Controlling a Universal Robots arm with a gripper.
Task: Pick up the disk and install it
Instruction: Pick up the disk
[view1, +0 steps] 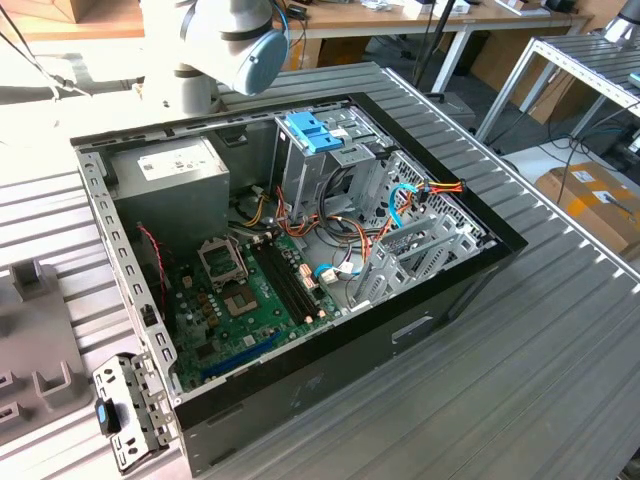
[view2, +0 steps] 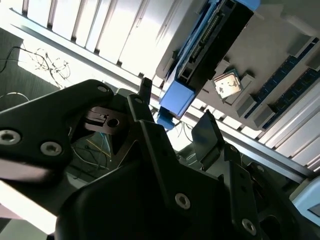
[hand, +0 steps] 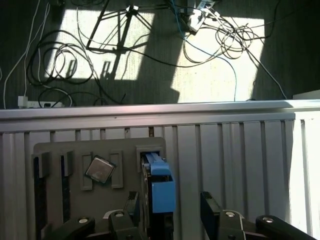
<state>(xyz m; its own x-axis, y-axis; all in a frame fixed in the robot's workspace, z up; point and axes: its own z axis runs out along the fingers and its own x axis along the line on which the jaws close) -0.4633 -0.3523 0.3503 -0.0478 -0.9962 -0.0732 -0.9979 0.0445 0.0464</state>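
I see my gripper (hand: 171, 200) with its fingers (hand: 209, 204) spread wide. The disk (hand: 160, 187) stands on edge in the grey holder (hand: 100, 150) between them, nearer one finger.

A robotics lab or workshop: a ribbed aluminium worktop (view1: 545, 360) carries an opened computer case (view1: 300, 390), and loose cables (hand: 235, 37) trail over the floor (hand: 285, 60).

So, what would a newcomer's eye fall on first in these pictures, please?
Probably the open computer case on the slatted table in the exterior view, its green motherboard exposed. In the first wrist view, the disk with bright blue rails stands on edge in a grey holder, between the fingers of the open gripper.
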